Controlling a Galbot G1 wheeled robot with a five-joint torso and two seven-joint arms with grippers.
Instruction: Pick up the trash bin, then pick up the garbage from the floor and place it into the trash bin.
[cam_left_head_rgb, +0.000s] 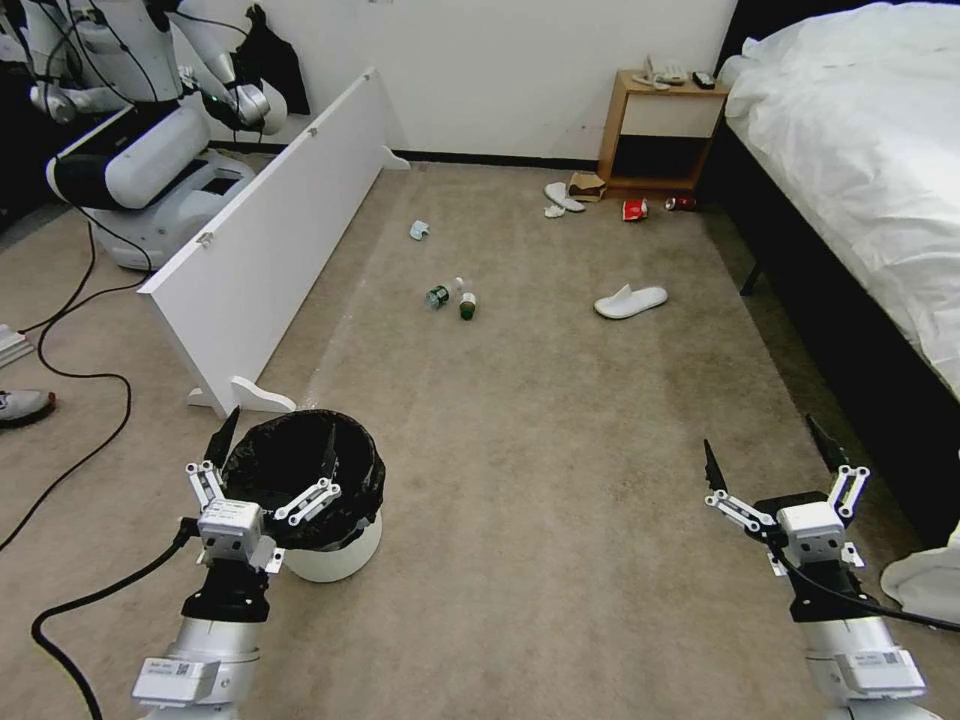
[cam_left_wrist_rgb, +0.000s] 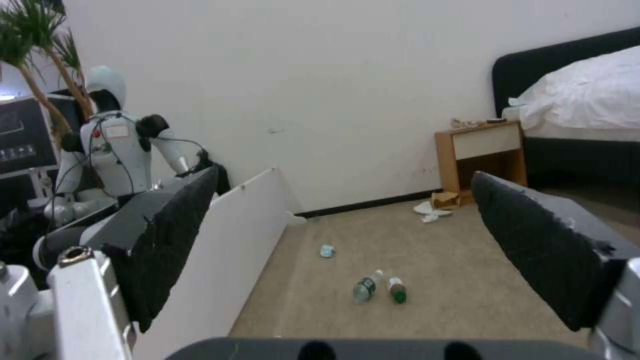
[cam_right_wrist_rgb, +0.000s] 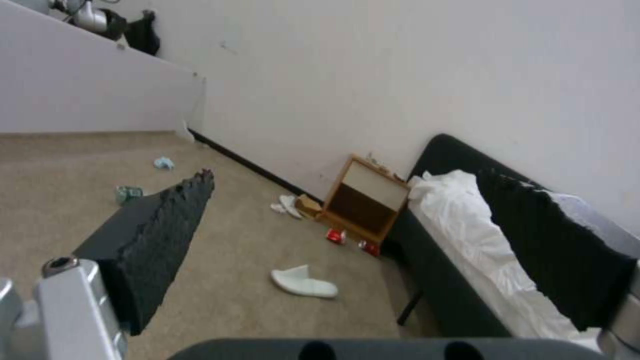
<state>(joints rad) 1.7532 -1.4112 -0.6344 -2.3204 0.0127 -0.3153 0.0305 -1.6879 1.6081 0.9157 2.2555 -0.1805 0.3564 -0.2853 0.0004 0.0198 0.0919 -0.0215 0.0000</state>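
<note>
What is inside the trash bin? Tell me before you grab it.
Inside the trash bin, the head view shows the crinkled black bag lining it; no litter shows, though its dark bottom is unclear. The open left gripper is in the air above the bin.

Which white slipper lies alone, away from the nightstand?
The white slipper out on open carpet, nearer the bed. The other slipper sits by the nightstand beside the brown paper bag.

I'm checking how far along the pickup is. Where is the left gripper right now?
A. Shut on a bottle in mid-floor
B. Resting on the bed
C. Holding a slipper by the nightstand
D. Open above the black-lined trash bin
D: in the head view the left gripper is open, its fingers spread in empty air above the trash bin, which stands on the carpet.
</note>
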